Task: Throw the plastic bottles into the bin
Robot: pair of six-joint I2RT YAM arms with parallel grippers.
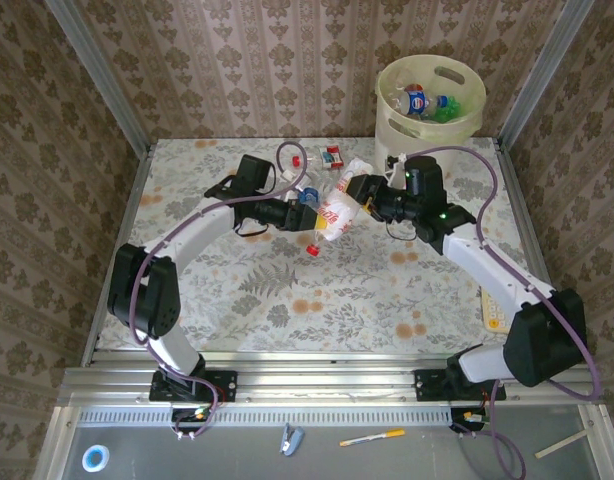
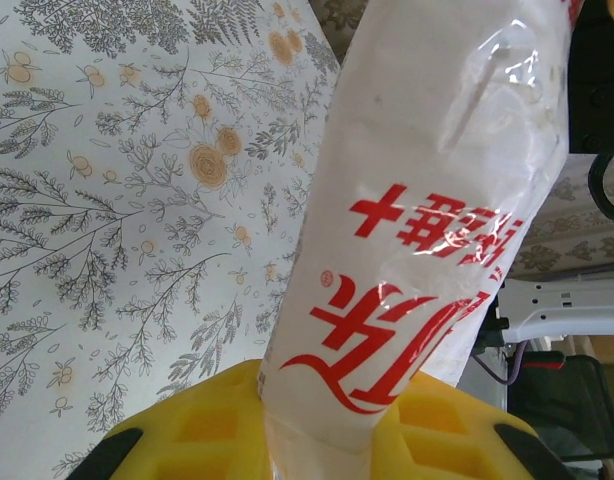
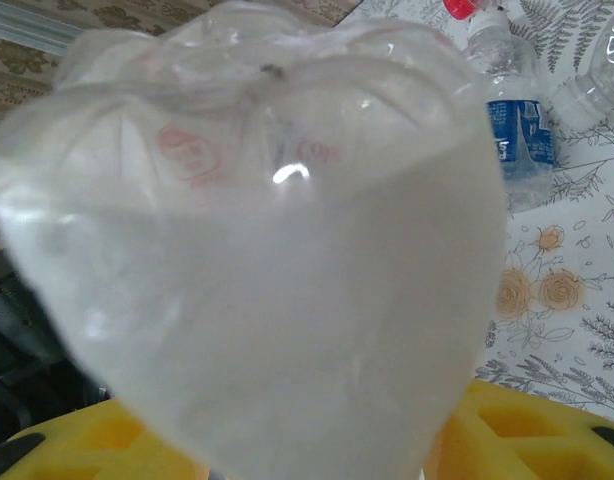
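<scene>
Top external view: left jaws clamp one bottle [image 1: 333, 216], right jaws around its base, unclear whether clamping it; left should release cleanly. Bin [image 1: 427, 128] lies beyond right jaws.

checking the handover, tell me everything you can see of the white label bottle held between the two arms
The bottle is clear, thin, crinkled plastic wrapped in a white label with red lettering; a red cap seems to sit at its lower end. It lies tilted over the floral table, mid-scene. The left gripper is shut on its narrow end, and its lobed base sits between the right gripper and its yellow fingers; whether those clamp it is unclear.
</scene>
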